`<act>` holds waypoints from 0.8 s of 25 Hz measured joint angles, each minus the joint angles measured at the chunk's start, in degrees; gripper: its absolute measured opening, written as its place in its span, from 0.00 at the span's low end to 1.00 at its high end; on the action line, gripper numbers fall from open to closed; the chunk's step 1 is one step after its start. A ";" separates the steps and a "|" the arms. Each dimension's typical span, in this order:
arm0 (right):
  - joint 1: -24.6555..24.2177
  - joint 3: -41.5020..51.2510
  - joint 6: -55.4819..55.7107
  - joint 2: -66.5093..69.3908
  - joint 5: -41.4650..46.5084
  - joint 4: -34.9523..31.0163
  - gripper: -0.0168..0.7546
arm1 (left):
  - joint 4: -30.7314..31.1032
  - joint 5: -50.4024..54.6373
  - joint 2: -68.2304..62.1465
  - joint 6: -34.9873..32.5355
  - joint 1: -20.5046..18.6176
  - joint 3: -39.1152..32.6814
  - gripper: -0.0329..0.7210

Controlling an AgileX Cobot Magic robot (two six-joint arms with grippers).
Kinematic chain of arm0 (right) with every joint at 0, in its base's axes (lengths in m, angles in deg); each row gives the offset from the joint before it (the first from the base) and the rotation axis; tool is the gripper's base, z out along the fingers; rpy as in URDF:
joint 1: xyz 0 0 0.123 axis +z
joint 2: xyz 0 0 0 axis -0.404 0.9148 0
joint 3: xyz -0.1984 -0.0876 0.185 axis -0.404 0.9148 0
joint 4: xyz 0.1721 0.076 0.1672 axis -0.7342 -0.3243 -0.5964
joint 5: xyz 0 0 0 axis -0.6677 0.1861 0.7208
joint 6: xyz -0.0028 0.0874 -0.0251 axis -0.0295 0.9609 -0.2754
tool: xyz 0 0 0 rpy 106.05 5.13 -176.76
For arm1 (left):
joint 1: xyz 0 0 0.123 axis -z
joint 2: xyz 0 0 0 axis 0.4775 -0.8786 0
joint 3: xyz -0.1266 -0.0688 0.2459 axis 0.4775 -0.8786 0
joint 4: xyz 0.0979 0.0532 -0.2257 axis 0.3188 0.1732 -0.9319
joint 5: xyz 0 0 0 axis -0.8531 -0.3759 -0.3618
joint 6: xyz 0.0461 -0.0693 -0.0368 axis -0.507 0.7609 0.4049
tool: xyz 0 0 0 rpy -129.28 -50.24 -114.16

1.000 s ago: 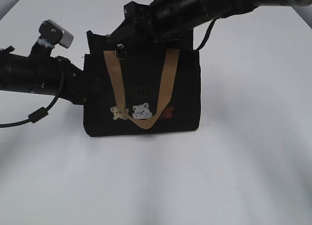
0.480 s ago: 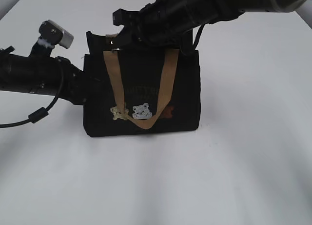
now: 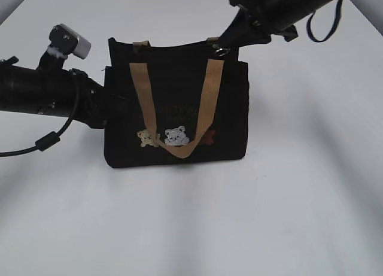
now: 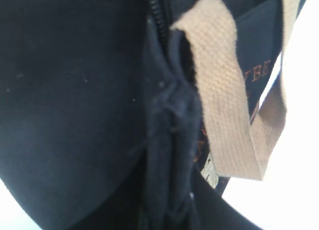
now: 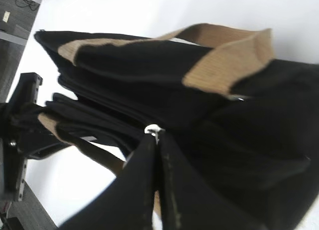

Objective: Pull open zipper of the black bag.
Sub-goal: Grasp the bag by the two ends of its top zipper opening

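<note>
Two arms share the work on the black bag (image 3: 176, 117), which stands upright on the white table (image 3: 287, 216) with its tan handle (image 3: 206, 102) draped down the front over the bear patches (image 3: 173, 135); the left gripper (image 3: 106, 105) is pressed against the bag's left side seam, apparently to anchor the fabric so it does not slide with the pull, though its fingers are hidden against the cloth in both views and I cannot tell whether they pinch it or merely stand narrow; the right gripper (image 5: 157, 140) is pinched tight on the small silver ring pull (image 5: 153, 129) of the zipper (image 4: 155, 13), its fingertips meeting at the ring; in the exterior view that ring sits near the right end of the bag's top edge, which suggests the zipper is largely drawn open; how far the mouth gapes is hard to judge, since the dark fabric hides the teeth.
</note>
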 joint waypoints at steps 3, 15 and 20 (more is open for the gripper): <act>-1.78 0.00 0.63 -0.64 3.14 2.11 0.02 | 0.00 -0.06 0.00 0.00 0.00 0.00 0.13; -0.75 0.00 1.38 -3.50 10.81 12.40 0.51 | 18.39 -6.01 6.09 29.43 0.07 0.00 0.57; -0.75 0.00 9.34 -7.61 15.90 23.73 0.53 | 48.92 -5.36 13.40 76.08 0.07 0.00 0.51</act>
